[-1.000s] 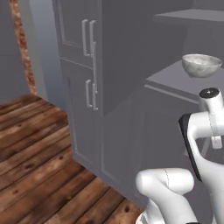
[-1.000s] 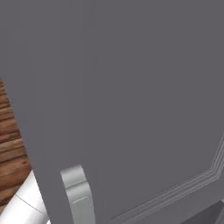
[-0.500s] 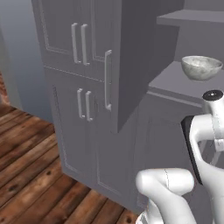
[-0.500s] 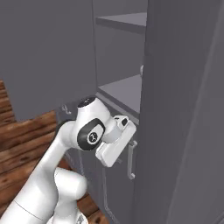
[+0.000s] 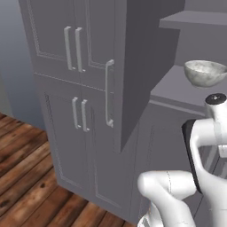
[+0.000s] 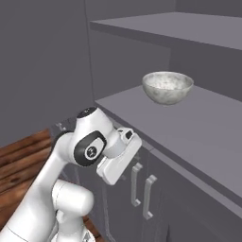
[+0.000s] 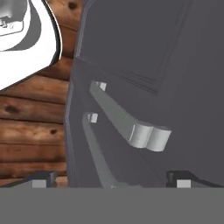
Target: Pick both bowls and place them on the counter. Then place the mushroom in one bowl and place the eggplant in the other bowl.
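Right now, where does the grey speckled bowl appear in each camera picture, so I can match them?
Left base view: the bowl sits at the upper right, on the grey shelf.
Right base view: the bowl is above centre, on the same shelf.
Hand view: not in it; cupboard door handles there.
Shared landmark: the grey shelf.

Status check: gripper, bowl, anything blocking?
Gripper open, empty, facing lower cabinet handles. Speckled bowl on cupboard shelf, untouched. Open door beside it.
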### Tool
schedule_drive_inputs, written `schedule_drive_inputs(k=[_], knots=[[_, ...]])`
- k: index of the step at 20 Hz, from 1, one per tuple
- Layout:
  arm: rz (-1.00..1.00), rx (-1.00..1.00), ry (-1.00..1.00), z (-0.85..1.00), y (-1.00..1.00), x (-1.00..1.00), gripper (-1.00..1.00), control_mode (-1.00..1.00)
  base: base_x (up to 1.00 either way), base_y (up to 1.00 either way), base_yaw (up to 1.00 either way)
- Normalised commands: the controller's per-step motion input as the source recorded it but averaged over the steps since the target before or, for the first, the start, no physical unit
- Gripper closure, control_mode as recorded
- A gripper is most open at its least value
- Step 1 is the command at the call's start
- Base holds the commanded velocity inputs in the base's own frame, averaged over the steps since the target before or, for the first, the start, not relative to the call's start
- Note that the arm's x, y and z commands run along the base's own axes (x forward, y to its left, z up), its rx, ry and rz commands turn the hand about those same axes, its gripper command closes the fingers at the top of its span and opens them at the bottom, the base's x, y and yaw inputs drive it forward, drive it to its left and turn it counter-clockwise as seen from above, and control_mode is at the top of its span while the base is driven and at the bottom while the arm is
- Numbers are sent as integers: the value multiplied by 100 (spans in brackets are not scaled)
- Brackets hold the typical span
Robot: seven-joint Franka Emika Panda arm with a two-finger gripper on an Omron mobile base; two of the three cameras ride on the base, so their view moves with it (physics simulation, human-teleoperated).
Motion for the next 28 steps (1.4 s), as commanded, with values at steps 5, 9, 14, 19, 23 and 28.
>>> schedule_drive_inputs(k=[5,9,14,19,23,28], knots=[[-2,0,4,9,-4,17,-100,-100,0,0,0],[-4,-3,-10,86,0,-33,-100,-100,0,0,0],[-4,-7,-4,100,6,-10,-100,-100,0,0,0],[1,-8,0,91,18,23,-100,-100,0,0,0],[14,-1,0,61,9,57,-100,-100,0,0,0],[15,0,-4,30,-9,39,-100,-100,0,0,0]])
